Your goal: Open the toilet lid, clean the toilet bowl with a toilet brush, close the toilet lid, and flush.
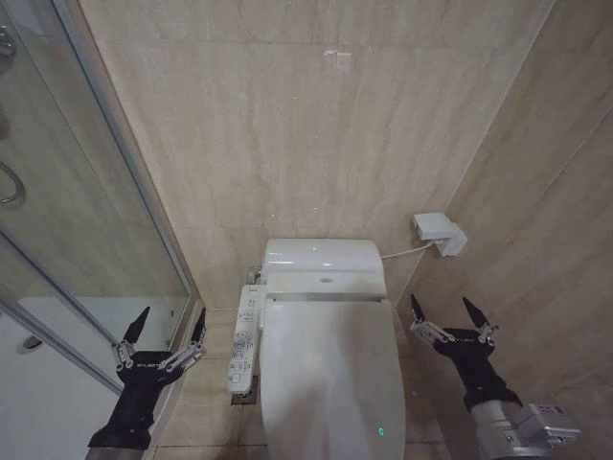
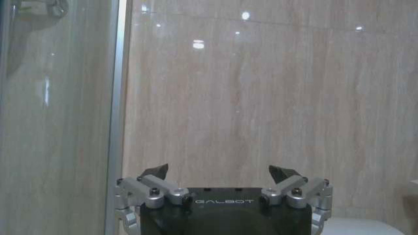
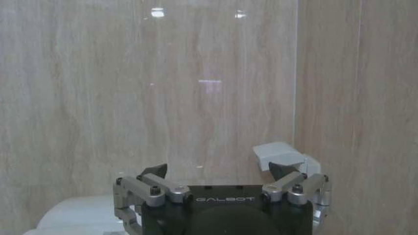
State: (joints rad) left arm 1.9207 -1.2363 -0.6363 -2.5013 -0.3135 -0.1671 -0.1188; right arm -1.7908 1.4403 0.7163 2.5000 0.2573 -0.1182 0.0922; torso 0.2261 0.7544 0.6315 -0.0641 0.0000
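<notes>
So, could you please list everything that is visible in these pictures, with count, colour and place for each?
toilet lid: one, white, closed over the toilet, centre of the head view.
toilet tank: one, white, behind the lid against the wall.
button panel: one, white, along the toilet's side nearest the left arm.
wall box: one, white, on the side wall beyond the right arm, with a cable running to the tank.
glass shower door: one, clear with a metal frame, at the left.
tiled wall: beige, behind and beside the toilet.
left gripper: one, black and silver, open, held beside the shower door frame.
right gripper: one, black and silver, open, held near the side wall.
</notes>
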